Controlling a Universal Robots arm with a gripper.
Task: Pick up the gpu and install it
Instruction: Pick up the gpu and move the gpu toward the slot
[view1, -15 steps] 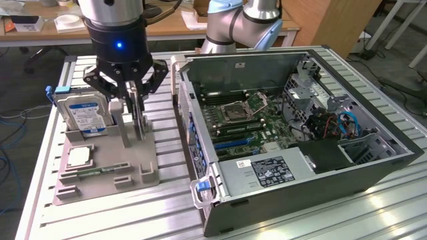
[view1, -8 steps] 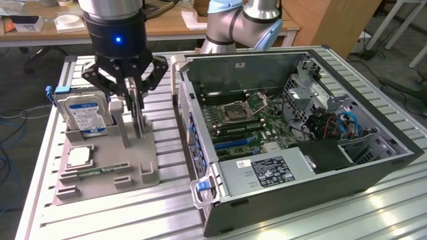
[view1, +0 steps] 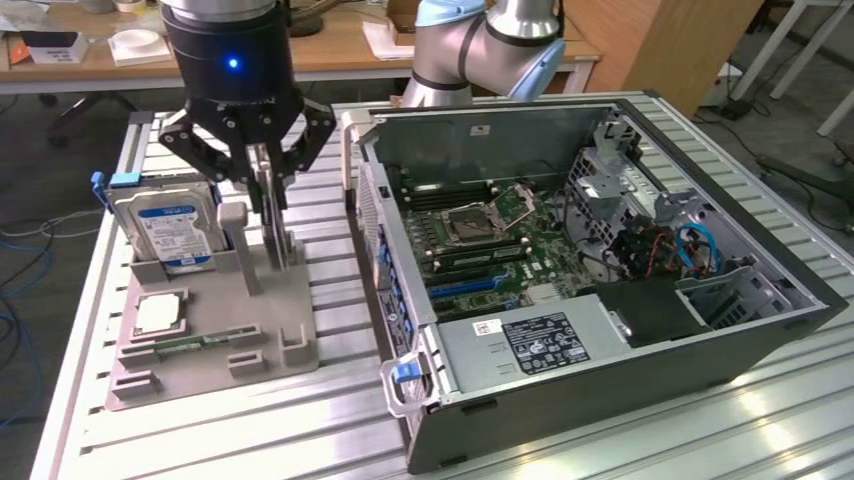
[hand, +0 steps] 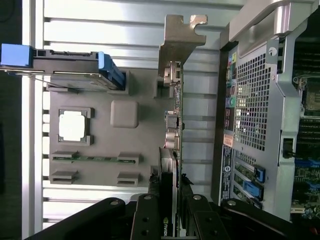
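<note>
— Where do we stand with the gpu (view1: 278, 235)?
— We have the jaws pinching it near its upper edge, one on each face. The card stands upright between them, its lower edge down at the grey holder (view1: 214, 350) beneath the jaws. We cannot tell whether it has left its slot
— So which step is it?
— The pick-up, we judge; nothing is installed
— What sits around the jaws?
— The hard drive (view1: 167, 225) is just beside them on one side, and the open case (view1: 561, 420) is on the other, at the exterior view's right
— What does the next move call for?
— A straight lift, we think, with the card kept upright so its silver bracket (hand: 180, 45) clears the holder and the case wall
</note>
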